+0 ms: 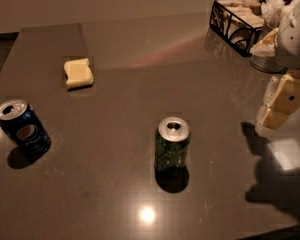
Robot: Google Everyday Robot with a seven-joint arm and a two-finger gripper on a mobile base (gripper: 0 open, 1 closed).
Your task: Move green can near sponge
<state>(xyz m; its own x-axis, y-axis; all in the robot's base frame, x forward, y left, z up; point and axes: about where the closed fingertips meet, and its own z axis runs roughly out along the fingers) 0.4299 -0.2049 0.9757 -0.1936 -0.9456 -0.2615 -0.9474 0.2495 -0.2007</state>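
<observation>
The hand (277, 109) is way over at the right edge, hanging above the worktop (140, 44) with its shadow falling on the surface below it. Honestly can't tell how far open it is from this angle, and it's not touching any of the items. The green can (172, 144) stands upright near the middle, well apart from the hand, silver top up. The sponge (79, 73) lies flat toward the far left, well apart from the green can. A dark blue can (23, 130) stands by the left edge. A black wire basket (237, 18) sits at the far right corner.
</observation>
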